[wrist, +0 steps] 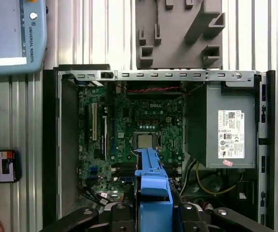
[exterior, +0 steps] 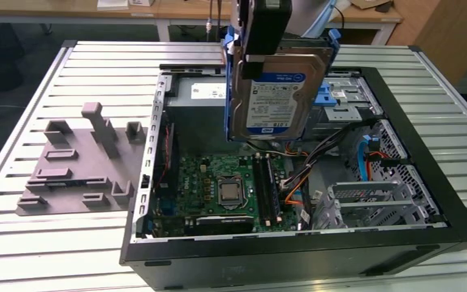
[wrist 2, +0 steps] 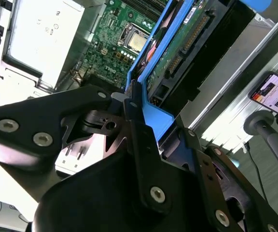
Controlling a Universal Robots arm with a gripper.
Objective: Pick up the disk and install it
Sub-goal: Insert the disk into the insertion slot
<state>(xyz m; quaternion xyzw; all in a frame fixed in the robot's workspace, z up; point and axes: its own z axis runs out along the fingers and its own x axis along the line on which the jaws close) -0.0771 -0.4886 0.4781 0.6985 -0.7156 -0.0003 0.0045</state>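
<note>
In the exterior view the gripper (exterior: pixel 259 61) is clenched on the upper edge of the disk (exterior: pixel 276 103) and holds it in the air. The disk stands upright with its white-and-blue label facing the camera. It hangs over the open computer case (exterior: pixel 428 237), toward the case's 12 o'clock end, clear of the parts below. The green motherboard (exterior: pixel 217 182) lies on the case floor at about 6 o'clock from the disk. The grey power-supply box (exterior: pixel 197 94) sits at 9 o'clock from the disk, just beside it in this view.

In the second wrist view the black fingers (wrist 2: pixel 138 125) pinch the disk's blue bracket (wrist 2: pixel 153 116) from both sides. The green motherboard and its slots show beside the bracket.

The case rests on the ribbed metal desk (exterior: pixel 95 67). A grey moulded fixture (exterior: pixel 79 164) lies flat on the desk at 9 o'clock from the case, apart from it. In the first wrist view a phone (wrist: pixel 1 166) lies on the desk beside the case.
</note>
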